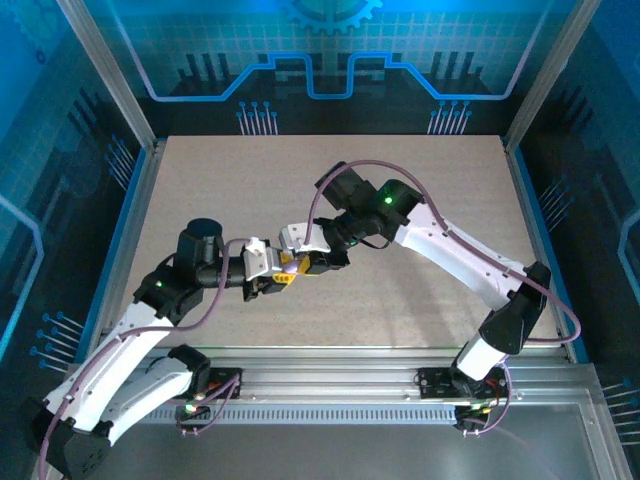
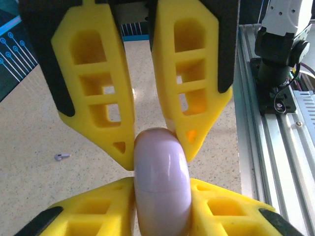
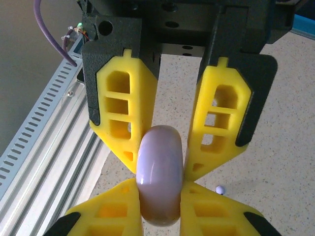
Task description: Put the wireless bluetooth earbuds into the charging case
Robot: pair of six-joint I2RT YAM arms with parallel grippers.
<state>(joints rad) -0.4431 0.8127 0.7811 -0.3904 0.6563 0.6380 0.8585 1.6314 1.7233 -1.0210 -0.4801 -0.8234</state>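
Observation:
The charging case (image 2: pixel 160 196), a smooth pale lavender pebble, hangs closed above the table, pinched edge-on from two sides. My left gripper (image 2: pixel 157 155) has its yellow fingers pressed on the case's upper half. My right gripper (image 2: pixel 161 186) clamps the lower half from the opposite side. In the right wrist view the right gripper (image 3: pixel 160 164) is shut on the case (image 3: pixel 158 142) (image 3: pixel 158 189), with the left gripper gripping it below. One earbud (image 2: pixel 61 157) lies on the table to the left, and another earbud (image 3: pixel 220 190) lies beyond the case. From above, both grippers (image 1: pixel 290 268) meet mid-table.
The speckled beige tabletop (image 1: pixel 426 176) stretches around the arms. An aluminium rail (image 2: pixel 275 147) runs along the near edge, with the right arm's base (image 2: pixel 278 59) bolted to it. Blue walls enclose the back and sides.

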